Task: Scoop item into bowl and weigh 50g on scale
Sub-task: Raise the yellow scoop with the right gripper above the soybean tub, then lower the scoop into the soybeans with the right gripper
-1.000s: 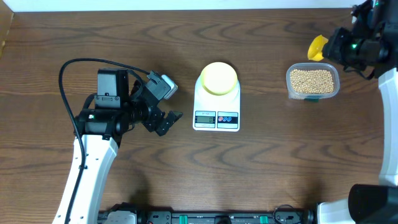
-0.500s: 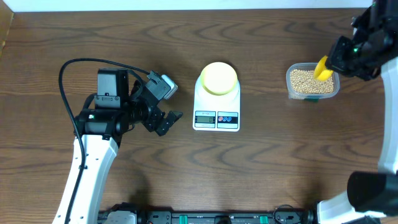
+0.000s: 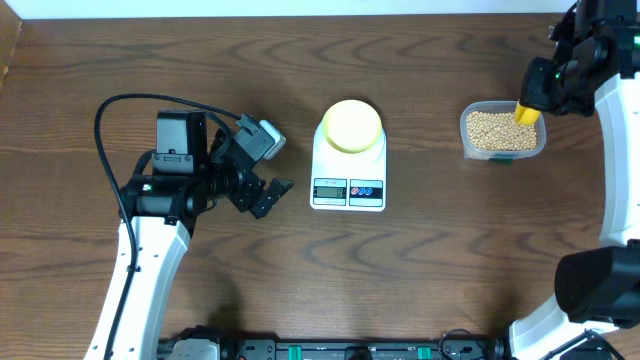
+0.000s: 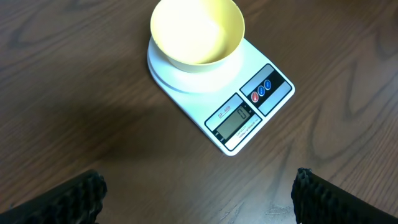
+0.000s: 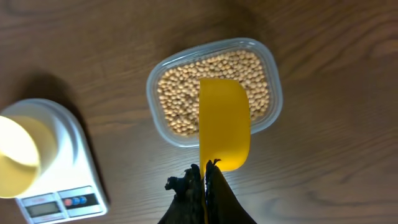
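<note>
Yellow scoop is pinched by its handle in the right gripper, whose jaws are closed tight on it. It hangs over the beans in the clear tub, well to the right of the scale. No beans show on its face.

The bowl sits empty on the scale's platform, and the display seems to read zero. The left gripper, left of the scale, is spread wide and holds nothing.

By my judgement the first scoop is in hand. Next the scoop must dip into the beans, lift level and travel to the bowl without spilling.

A second ago the scoop was outside the tub, past its far right corner. It has since swung in over the beans. The scale, bowl and left arm have not moved.
</note>
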You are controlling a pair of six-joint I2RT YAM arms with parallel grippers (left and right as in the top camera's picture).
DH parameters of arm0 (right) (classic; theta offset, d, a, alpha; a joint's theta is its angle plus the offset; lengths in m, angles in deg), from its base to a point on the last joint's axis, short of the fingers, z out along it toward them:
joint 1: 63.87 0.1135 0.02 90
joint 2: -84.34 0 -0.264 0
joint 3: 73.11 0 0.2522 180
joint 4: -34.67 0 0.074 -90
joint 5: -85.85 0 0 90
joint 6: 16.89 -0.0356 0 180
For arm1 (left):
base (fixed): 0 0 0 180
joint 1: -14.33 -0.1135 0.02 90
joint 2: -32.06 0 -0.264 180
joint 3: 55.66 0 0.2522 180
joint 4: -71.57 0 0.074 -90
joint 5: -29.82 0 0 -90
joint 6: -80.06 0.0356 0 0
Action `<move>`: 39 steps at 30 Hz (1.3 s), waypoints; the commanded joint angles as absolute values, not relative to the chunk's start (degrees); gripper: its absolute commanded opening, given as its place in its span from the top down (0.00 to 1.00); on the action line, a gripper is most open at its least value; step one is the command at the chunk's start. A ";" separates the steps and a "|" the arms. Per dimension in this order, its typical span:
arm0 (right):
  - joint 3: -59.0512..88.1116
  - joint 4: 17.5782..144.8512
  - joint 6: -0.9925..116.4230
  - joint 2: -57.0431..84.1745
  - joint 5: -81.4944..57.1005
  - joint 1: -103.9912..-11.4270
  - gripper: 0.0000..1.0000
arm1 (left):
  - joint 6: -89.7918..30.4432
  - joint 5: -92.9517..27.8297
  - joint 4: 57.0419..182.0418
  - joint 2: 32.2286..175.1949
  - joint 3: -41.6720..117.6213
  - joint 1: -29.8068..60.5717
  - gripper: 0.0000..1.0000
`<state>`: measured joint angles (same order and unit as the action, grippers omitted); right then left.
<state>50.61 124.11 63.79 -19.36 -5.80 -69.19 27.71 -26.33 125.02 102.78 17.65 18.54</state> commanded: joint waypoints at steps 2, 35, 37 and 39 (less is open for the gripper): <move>51.50 123.82 70.89 -21.48 -1.10 -69.00 0.99 | 27.49 -26.81 125.10 102.91 17.06 18.26 0.02; 51.44 121.60 79.24 -27.82 2.61 -65.94 0.99 | 27.49 -26.81 125.08 102.91 17.06 18.26 0.03; 51.44 121.97 80.14 -27.84 4.62 -65.89 0.99 | 27.47 -26.81 125.10 102.91 17.06 18.26 0.02; 51.44 122.29 81.47 -28.02 5.56 -65.89 0.99 | 27.47 -26.81 125.10 102.91 17.06 18.26 0.02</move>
